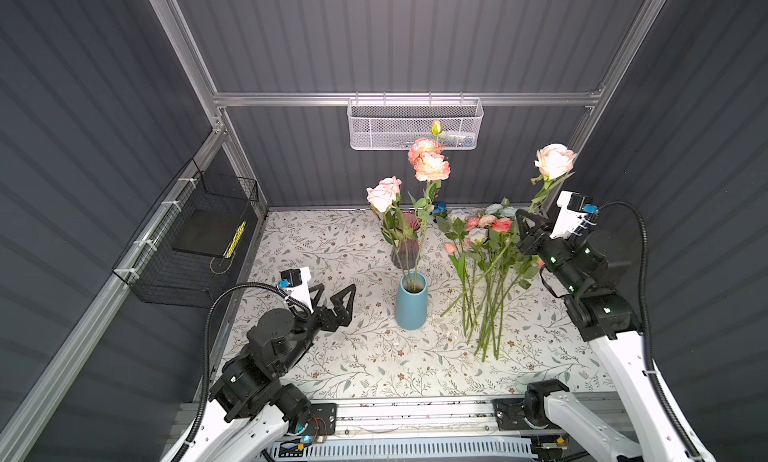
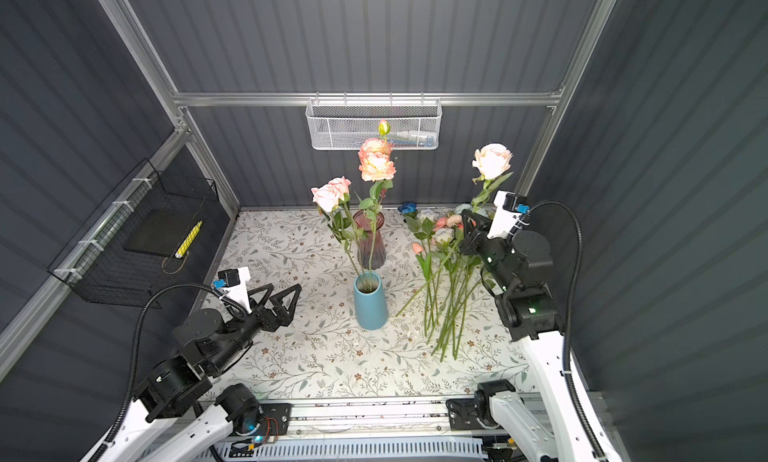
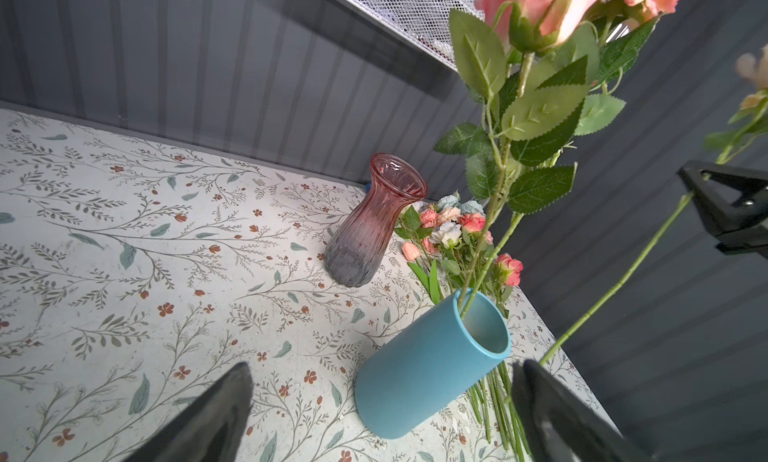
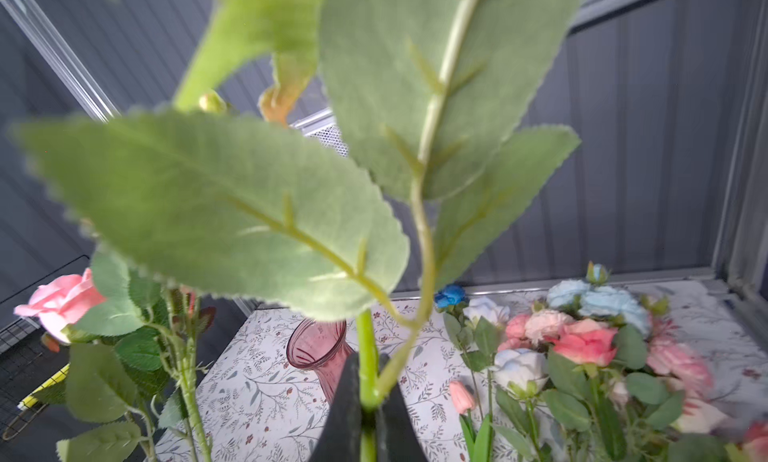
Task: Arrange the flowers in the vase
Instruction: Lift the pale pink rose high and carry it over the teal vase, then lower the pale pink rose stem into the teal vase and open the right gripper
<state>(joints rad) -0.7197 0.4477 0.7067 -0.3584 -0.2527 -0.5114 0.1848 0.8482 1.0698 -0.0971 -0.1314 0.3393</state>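
right gripper (image 4: 368,387): clamped on the green stem of a cream rose (image 1: 555,161), its head raised above the pile.
left gripper (image 1: 334,292): jaws wide apart, well above the table beside the blue vase (image 1: 411,310).
blue vase: upright mid-table, holding pink and peach roses (image 1: 431,166).
loose flowers (image 1: 488,252): lying on the table (image 1: 332,356), right of the vase.

The left arm (image 1: 266,347) is being held at 8 o'clock in both top views, its forearm being angled toward 2 o'clock. The left gripper (image 1: 337,290) is being presented with its jaws spread wide and nothing between them. The right arm (image 1: 623,368) is being raised at 3 o'clock, its wrist being tipped toward 10 o'clock. The right gripper (image 1: 521,219) is being pinched tight on a flower stem (image 4: 368,356).
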